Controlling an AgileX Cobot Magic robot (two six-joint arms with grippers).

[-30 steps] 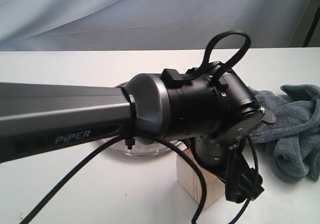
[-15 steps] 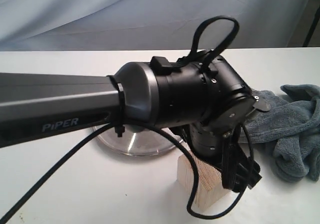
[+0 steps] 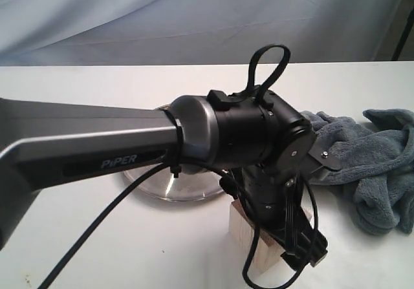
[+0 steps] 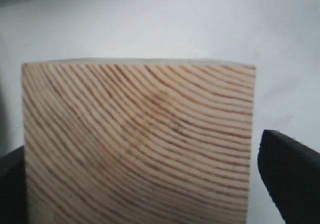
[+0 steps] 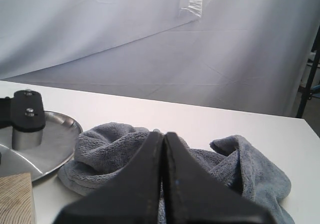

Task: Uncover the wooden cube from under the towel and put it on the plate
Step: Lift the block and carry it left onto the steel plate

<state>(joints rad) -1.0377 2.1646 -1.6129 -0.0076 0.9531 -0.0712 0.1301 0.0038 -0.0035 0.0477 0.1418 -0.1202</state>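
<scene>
The wooden cube [image 3: 249,240], pale with curved grain lines, stands uncovered on the white table just in front of the shiny steel plate [image 3: 169,187]. In the left wrist view the cube [image 4: 140,139] fills the frame, and my left gripper [image 4: 142,151] is open with a black finger [image 4: 290,179] on each side of it; a thin strip of table shows between the cube and one finger. The blue-grey towel [image 3: 372,166] lies crumpled to the right of the cube. My right gripper [image 5: 162,136] is shut and empty, raised in front of the towel [image 5: 115,144].
The left arm's grey link [image 3: 90,147] and black wrist cross the exterior view and hide much of the plate. A pale backdrop cloth [image 3: 194,17] hangs behind the table. The plate's rim [image 5: 60,139] and the cube's corner [image 5: 17,199] show in the right wrist view.
The left arm's wrist has swung and dropped lower over the cube. The cube, plate and towel lie where they were.
</scene>
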